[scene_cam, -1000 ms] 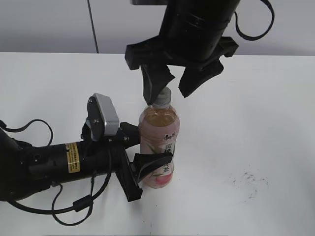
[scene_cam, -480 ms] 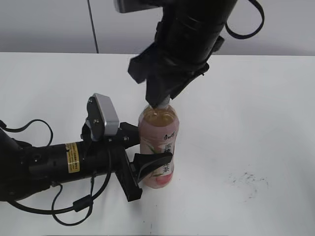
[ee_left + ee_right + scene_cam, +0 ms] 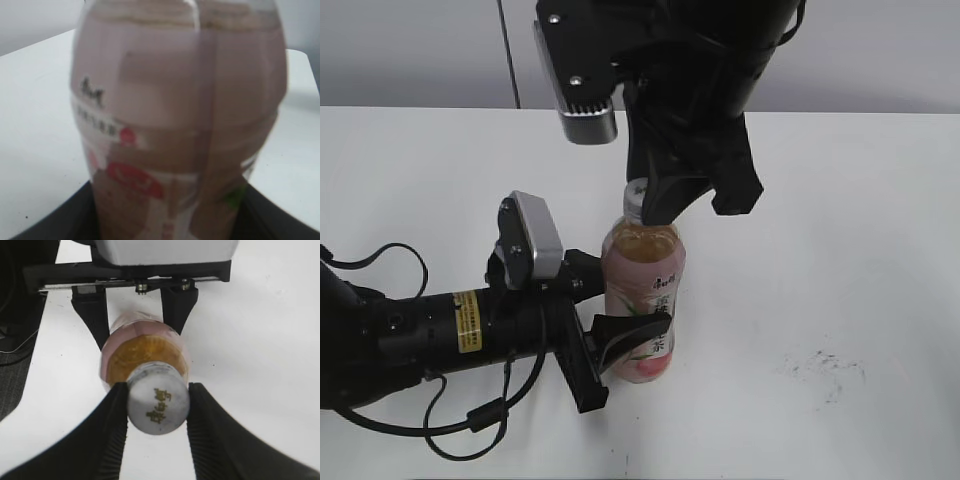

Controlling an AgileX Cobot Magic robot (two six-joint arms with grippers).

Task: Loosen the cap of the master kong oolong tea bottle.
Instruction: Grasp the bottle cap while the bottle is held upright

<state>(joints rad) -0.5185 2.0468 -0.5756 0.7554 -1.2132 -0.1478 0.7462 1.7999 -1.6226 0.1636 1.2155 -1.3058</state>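
Observation:
The master kong oolong tea bottle point(image 3: 642, 300) stands upright on the white table, amber tea inside, pink-and-white peach label. My left gripper point(image 3: 605, 330) is shut round its lower body from the left; in the left wrist view the bottle point(image 3: 175, 115) fills the frame between the dark fingers. My right gripper point(image 3: 655, 205) comes down from above and is shut on the white-grey cap point(image 3: 636, 192). In the right wrist view both ribbed fingers point(image 3: 114, 410) press the sides of the cap point(image 3: 158, 406), whose top shows a small dark logo.
The white table point(image 3: 840, 250) spreads around the bottle, with a faint dark scuff point(image 3: 825, 368) at the right front. The left arm and its cables point(image 3: 420, 340) lie across the table's left front. A grey wall stands behind.
The right gripper, open over the cap a second ago, closed on the cap and has turned about the bottle's axis. The bottle and left gripper stayed put.

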